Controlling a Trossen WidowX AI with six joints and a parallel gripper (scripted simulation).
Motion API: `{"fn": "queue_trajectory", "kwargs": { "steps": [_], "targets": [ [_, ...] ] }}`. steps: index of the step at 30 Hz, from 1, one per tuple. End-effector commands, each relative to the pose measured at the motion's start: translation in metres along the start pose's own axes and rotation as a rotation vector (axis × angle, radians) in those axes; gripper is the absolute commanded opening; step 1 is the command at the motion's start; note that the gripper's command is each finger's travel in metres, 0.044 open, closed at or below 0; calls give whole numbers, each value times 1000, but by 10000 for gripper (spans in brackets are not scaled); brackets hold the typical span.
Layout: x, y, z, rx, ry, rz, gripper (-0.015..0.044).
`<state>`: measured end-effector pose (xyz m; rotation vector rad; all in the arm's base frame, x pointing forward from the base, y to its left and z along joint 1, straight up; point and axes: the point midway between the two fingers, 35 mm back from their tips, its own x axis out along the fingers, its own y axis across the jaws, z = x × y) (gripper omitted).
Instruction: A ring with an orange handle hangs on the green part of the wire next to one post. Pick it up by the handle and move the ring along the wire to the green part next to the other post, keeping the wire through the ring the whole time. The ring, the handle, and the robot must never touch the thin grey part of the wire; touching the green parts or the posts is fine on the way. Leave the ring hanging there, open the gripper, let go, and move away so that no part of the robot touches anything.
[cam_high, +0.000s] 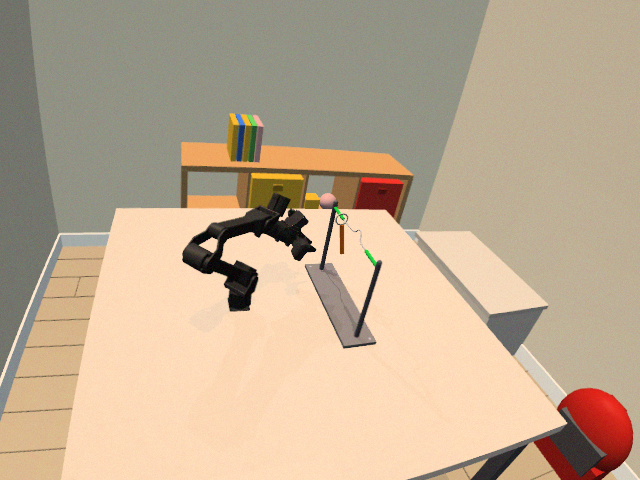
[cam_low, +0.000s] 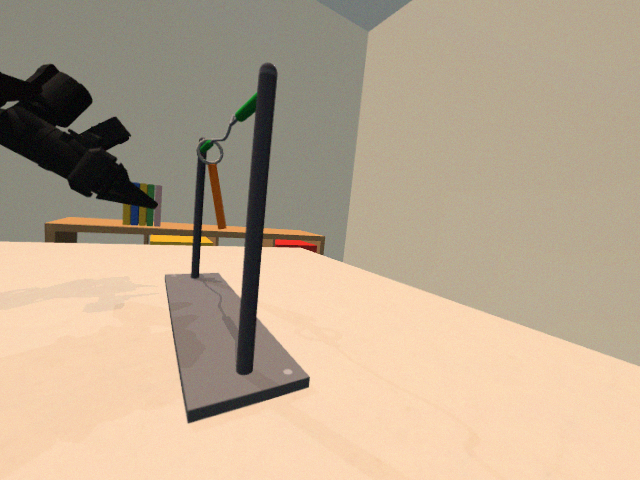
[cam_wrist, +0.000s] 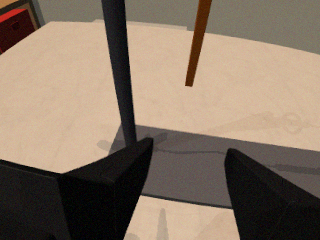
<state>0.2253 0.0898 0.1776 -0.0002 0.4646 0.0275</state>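
Note:
The ring (cam_high: 336, 220) (cam_low: 222, 155) hangs around the far post's green part (cam_high: 338, 211) (cam_low: 206, 145), near where the grey wire (cam_high: 360, 238) (cam_low: 229, 129) begins. Its orange handle (cam_high: 341, 239) (cam_low: 217, 196) (cam_wrist: 197, 45) hangs down, slightly tilted in the exterior view. The other green part (cam_high: 370, 257) (cam_low: 246, 107) is at the near post (cam_high: 368, 299) (cam_low: 255, 217). My gripper (cam_high: 308, 253) (cam_low: 155, 205) (cam_wrist: 189, 150) is open and empty, on the arm's side of the far post (cam_high: 328, 237) (cam_low: 198, 217) (cam_wrist: 120, 65), apart from the handle.
The grey base plate (cam_high: 336, 304) (cam_low: 206, 361) (cam_wrist: 185, 185) carries both posts on the table (cam_high: 232, 382) (cam_low: 413, 403). A pink ball (cam_high: 327, 200) shows behind the far post's top. A shelf (cam_high: 310, 160) with books (cam_high: 245, 138) stands beyond the table.

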Motion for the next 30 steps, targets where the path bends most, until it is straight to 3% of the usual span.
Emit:
{"fn": "queue_trajectory", "kwargs": {
  "steps": [1,7,30],
  "targets": [
    [-24,1,3,8,-9,7,291],
    [-45,-3,4,4,-20,9,440],
    [-45,-3,4,4,-20,9,440]
  ]
}}
